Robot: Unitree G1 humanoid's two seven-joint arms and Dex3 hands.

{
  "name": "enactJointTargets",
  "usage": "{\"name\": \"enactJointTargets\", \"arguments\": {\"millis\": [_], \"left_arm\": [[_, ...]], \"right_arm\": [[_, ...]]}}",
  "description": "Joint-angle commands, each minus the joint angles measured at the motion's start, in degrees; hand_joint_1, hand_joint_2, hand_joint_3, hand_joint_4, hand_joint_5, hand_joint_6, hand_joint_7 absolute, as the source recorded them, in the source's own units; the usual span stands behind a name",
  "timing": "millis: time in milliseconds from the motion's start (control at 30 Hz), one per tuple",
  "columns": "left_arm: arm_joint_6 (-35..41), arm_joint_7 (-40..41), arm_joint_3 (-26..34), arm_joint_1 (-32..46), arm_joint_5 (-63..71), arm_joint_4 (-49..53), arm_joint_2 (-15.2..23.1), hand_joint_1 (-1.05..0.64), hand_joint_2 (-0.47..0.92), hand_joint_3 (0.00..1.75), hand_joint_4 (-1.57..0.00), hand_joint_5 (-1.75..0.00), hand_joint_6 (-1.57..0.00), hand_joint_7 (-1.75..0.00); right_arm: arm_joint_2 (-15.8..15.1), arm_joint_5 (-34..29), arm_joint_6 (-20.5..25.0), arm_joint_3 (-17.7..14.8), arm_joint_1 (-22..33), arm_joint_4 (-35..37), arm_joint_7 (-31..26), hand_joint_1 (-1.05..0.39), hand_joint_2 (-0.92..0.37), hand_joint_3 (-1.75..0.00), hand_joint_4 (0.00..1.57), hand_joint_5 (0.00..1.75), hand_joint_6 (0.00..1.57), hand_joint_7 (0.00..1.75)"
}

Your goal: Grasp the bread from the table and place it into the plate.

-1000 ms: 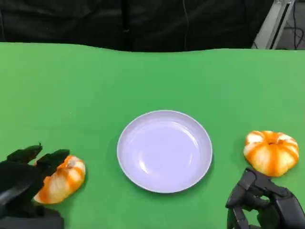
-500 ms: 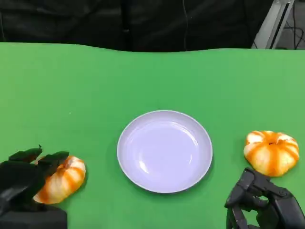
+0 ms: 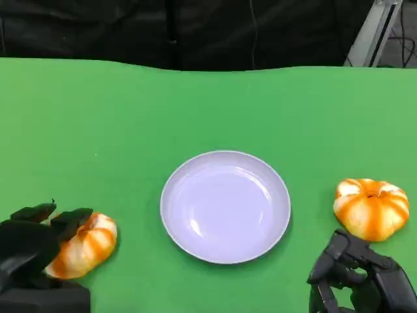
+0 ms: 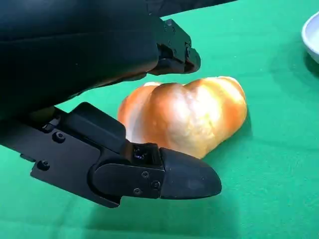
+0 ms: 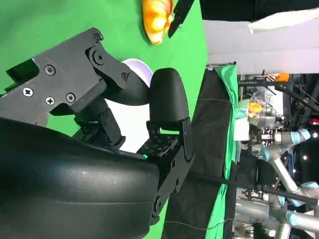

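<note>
- A green cloth [image 3: 130, 117] covers the table.
- A black curtain [image 3: 195, 32] hangs behind the table's far edge.
- A grey metal strut [image 3: 371, 32] leans at the far right corner, beside a dark cable [image 3: 407, 42].

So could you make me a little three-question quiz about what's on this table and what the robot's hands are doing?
1. True or false: the plate already has bread in it.
2. Which robot hand has its fingers around a piece of bread? A) left B) right C) both
3. Fill in: the bread on the right lies on the green ____.

Key:
1. False; the plate holds nothing.
2. A; the left robot hand has fingers on either side of the bread on the left, while the right robot hand sits just short of the other piece, holding nothing.
3. table.
</note>
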Motion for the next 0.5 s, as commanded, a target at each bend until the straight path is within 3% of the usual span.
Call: {"name": "enactJointTargets", "arguments": {"millis": [33,500], "left_arm": [[0.51,1.18,-0.23,-0.54,-0.45,0.35,1.49,-1.05,0.92,0.45,-0.17,-0.01,-0.21,-0.01],[0.64,1.34,-0.49,-0.58,-0.62,0.36,1.63,-1.05,0.92,0.45,-0.17,-0.01,-0.21,-0.01]], "right_arm": [[-0.2,0.21,0.36,-0.16,0.28,-0.64,-0.28,-0.16,-0.61,-1.1,0.81,1.75,0.75,1.55],[-0.21,0.22,0.36,-0.16,0.28,-0.64,-0.29,-0.16,-0.61,-1.1,0.81,1.75,0.75,1.55]]}}
